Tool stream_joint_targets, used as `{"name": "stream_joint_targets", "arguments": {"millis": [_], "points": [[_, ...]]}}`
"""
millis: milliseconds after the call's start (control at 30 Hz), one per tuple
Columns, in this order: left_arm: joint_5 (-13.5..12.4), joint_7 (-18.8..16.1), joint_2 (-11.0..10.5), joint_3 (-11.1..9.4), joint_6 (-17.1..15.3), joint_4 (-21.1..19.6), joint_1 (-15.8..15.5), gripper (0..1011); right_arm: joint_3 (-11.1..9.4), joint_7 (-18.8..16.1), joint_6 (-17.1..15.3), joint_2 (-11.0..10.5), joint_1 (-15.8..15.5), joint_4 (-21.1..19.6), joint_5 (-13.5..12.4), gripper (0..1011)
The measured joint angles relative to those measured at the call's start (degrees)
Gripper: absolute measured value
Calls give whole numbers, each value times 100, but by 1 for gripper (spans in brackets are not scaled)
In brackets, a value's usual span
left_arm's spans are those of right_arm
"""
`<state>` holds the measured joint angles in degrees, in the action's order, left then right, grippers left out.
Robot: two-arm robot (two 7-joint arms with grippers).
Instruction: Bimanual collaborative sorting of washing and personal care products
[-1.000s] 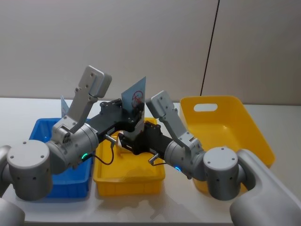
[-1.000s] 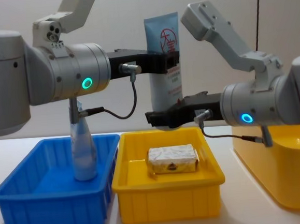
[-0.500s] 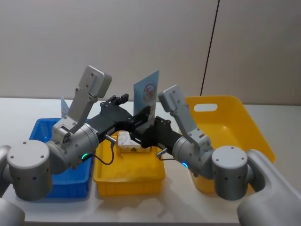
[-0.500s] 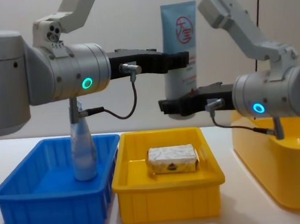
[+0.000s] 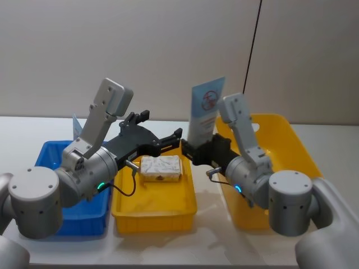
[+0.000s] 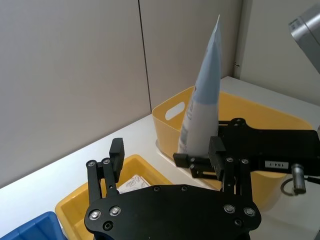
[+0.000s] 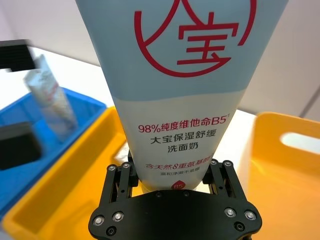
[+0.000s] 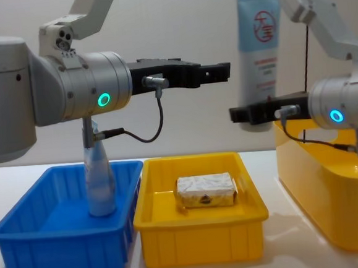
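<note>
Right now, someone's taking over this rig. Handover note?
Right gripper: shut on the tall pale-blue squeeze tube with the red round logo, held upright at the big yellow basket's near edge.
Left gripper: open, empty, above the yellow tray.
Still to sort: silvery-white wrapped bar in the yellow tray; second pale-blue tube in the blue tray.
Next: place the held tube.

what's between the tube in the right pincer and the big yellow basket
Nothing visible. The right pincer holds the logo tube upright by its lower end, just at the big yellow basket's near edge; the open left pincer hangs apart over the yellow tray.
</note>
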<state>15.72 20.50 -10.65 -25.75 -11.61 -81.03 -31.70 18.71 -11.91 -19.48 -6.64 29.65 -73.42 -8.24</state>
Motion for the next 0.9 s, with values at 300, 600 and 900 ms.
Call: {"name": "stream_joint_targets", "arguments": {"millis": [300,600,900], "points": [[0,0,0,0,0,0,0,1001,-325,514,-393,77,-28,-38,13,640],[0,0,0,0,0,0,0,1001,-624,1103,-888,163,57,64,133,640],[0,-1,0,0,0,0,0,1001,-875,1638,-1409,248,360,442,282,640]]}}
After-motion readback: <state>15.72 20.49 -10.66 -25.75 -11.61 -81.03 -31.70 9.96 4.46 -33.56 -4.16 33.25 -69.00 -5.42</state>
